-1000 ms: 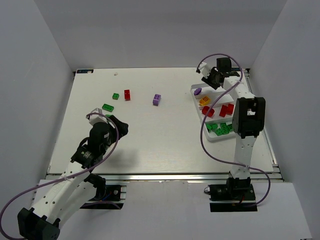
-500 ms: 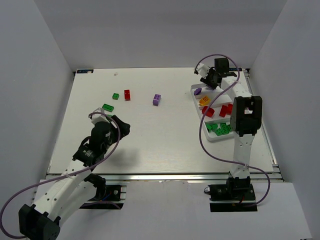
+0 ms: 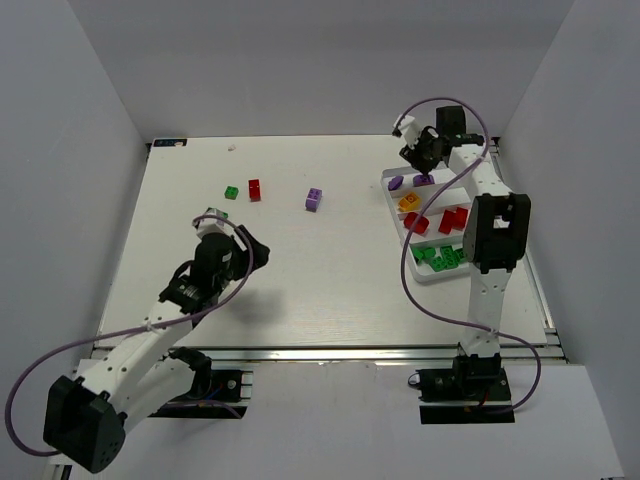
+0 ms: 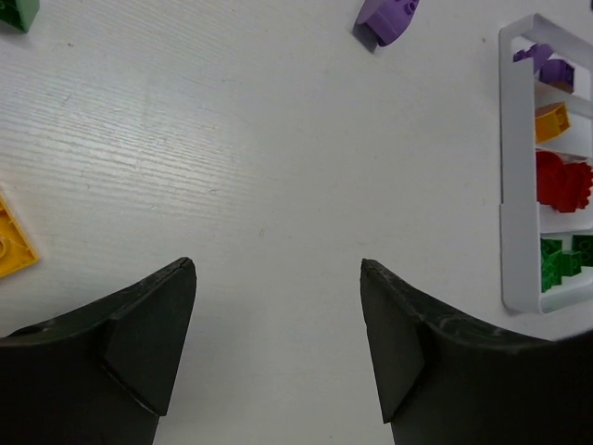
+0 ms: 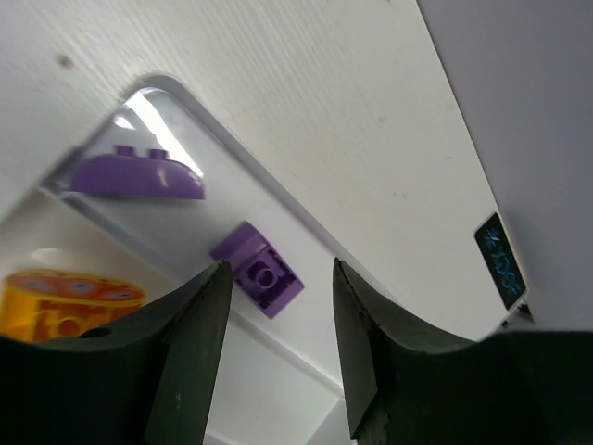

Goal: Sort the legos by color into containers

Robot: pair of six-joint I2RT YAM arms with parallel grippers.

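The white counter (image 3: 330, 270) fills the space between plain walls, and the two arms are bolted at its near edge. The left arm (image 3: 150, 330) reaches forward and inward over the left half, and the right arm (image 3: 480, 290) stretches along the right side to the far corner. A white tray (image 3: 430, 281) lies on the right part of the counter, beside the right arm, with its long side running from near to far and thin dividers splitting it by colour. The left pincer (image 4: 276, 273) hangs over bare counter with its jaws wide apart and nothing between them. The right pincer (image 5: 276, 271) hangs over the far end of the tray, and its jaws are also apart and hold nothing. Inside the tray, the green legos (image 3: 440, 257) sit at the near end, then the red legos (image 3: 440, 220), then an orange piece (image 3: 409, 202). The far compartment holds a purple rounded piece (image 5: 137, 174) and a purple brick (image 5: 258, 276). That brick lies flat on the tray floor, seen between the right fingers and very close to one of them. Other legos lie loose on the counter, well apart from the tray. A purple block (image 3: 314, 199) is toward the middle, and a red brick (image 3: 254, 189) and a small green brick (image 3: 231, 192) are farther left. A yellow brick (image 4: 11, 243) shows at the left edge of the left wrist view, near that pincer.
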